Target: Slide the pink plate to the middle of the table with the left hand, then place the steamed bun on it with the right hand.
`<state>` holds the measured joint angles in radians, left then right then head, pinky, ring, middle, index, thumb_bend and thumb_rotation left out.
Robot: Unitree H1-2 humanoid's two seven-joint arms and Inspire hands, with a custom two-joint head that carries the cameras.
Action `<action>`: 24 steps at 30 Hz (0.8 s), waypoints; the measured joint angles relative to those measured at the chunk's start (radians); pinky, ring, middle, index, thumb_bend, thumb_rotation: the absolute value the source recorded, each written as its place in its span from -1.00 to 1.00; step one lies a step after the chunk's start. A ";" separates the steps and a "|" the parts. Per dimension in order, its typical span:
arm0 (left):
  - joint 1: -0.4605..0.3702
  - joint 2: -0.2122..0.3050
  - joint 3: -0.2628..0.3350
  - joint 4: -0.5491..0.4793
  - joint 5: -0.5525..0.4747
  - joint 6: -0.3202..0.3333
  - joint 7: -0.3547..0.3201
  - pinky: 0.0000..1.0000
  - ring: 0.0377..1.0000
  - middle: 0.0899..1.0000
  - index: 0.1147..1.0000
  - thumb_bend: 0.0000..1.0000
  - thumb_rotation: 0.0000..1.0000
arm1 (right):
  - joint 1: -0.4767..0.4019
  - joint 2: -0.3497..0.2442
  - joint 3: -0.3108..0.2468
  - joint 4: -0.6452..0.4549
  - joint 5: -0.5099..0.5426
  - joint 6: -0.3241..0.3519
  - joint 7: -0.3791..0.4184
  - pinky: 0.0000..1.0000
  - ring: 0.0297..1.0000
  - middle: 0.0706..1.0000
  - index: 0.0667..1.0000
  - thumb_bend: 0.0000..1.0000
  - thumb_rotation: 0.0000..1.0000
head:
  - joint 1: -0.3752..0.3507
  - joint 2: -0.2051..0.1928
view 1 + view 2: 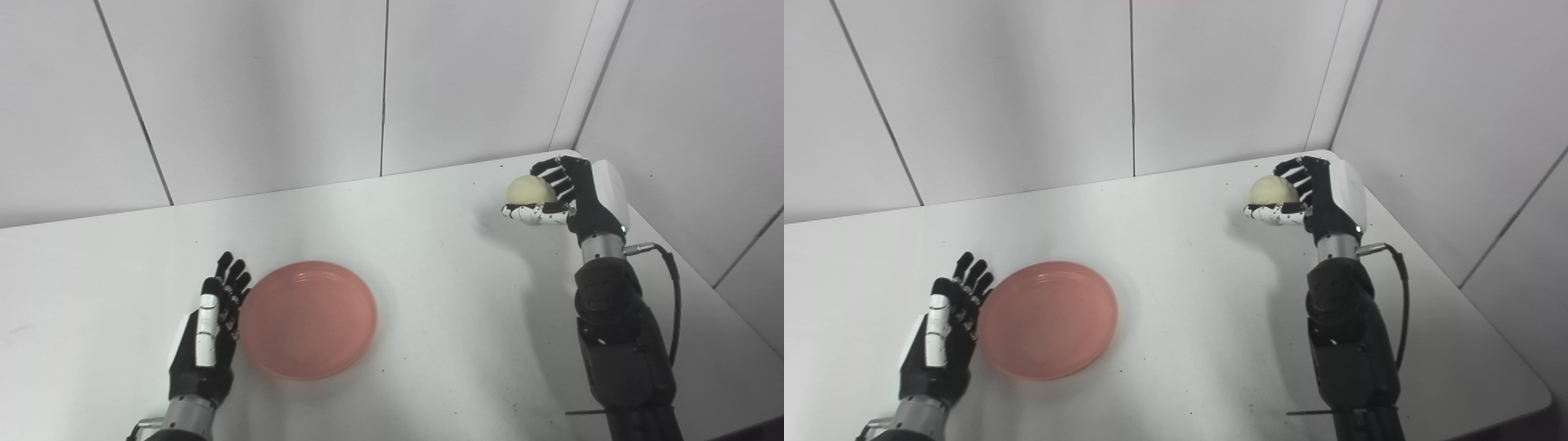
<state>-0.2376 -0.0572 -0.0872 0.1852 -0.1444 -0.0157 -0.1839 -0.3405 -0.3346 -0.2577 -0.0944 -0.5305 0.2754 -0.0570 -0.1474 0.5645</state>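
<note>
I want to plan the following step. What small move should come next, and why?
Probably the right hand, shut on the steamed bun near the far right corner, should carry it toward the pink plate. The plate lies empty beside the open left hand.

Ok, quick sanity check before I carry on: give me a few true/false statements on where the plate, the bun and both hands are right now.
1. The steamed bun is held in the right hand. True.
2. The bun already lies on the pink plate. False: the plate holds nothing, and the bun is far off near the table's back right corner.
3. The left hand is open, at the plate's left rim. True.
4. The plate lies right of the table's middle. False: it lies left of the middle.
5. The left hand grips the plate from above. False: it stands beside the plate, fingers stretched out.
</note>
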 measured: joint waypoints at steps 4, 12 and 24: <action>-0.011 -0.013 0.001 0.015 0.001 -0.002 0.003 1.00 1.00 1.00 1.00 0.26 1.00 | 0.014 0.028 0.057 -0.008 0.055 -0.081 -0.014 -0.36 -0.24 -0.08 -0.05 0.03 -1.00 | 0.046 0.014; -0.038 -0.021 -0.016 0.050 0.024 -0.007 -0.001 1.00 1.00 1.00 1.00 0.30 1.00 | 0.034 0.093 0.202 -0.070 0.090 -0.155 -0.016 -0.34 -0.23 -0.07 -0.03 0.02 -1.00 | 0.114 0.035; -0.083 -0.060 -0.027 0.134 0.101 -0.088 0.045 1.00 1.00 1.00 1.00 0.34 1.00 | 0.061 0.134 0.356 -0.072 0.111 -0.182 0.044 -0.54 -0.17 -0.18 -0.03 0.03 -1.00 | 0.166 0.044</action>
<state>-0.3202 -0.1170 -0.1144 0.3191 -0.0436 -0.1037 -0.1388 -0.2797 -0.2009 0.0980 -0.1664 -0.4193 0.0939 -0.0126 0.0184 0.6090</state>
